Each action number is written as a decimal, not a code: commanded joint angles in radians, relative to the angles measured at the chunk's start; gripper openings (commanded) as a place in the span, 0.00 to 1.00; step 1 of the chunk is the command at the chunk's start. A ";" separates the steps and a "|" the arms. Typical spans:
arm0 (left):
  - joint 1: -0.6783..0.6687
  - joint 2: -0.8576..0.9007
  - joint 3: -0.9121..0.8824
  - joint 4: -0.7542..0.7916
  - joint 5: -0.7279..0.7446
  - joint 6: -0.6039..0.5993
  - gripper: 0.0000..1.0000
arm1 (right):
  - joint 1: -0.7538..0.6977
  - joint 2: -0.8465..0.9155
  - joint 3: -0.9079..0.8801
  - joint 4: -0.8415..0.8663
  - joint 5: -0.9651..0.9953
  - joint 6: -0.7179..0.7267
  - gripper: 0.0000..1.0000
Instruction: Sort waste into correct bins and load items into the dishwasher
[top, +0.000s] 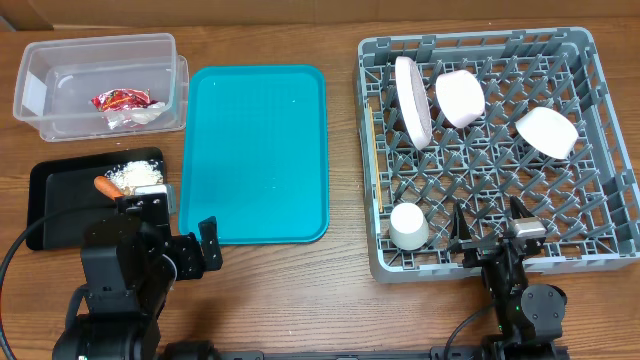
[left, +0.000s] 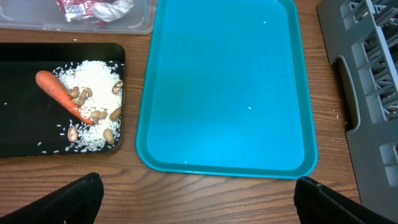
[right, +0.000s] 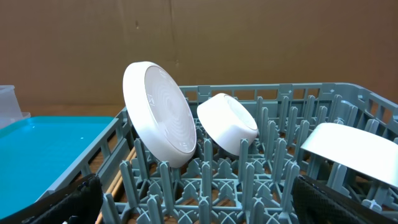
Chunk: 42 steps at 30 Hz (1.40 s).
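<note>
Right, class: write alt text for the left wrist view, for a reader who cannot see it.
A flat teal tray fills the centre. Left of it, a black tray holds a carrot, white grains and nut shells; the grey rack edges the right.

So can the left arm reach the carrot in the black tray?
Probably yes. The carrot lies uncovered on rice in the black tray, close to the left gripper, whose jaws are open; nothing sits over it.

Left fingers (left: 74, 202), right fingers (right: 68, 204) spread
</note>
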 joint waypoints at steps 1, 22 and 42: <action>0.004 -0.001 -0.003 0.003 0.011 -0.021 1.00 | -0.002 -0.008 -0.010 0.002 -0.001 -0.004 1.00; -0.013 -0.180 -0.175 0.105 -0.014 -0.021 1.00 | -0.002 -0.008 -0.010 0.002 -0.001 -0.004 1.00; -0.061 -0.673 -0.949 1.026 -0.045 0.008 1.00 | -0.002 -0.008 -0.010 0.002 -0.001 -0.004 1.00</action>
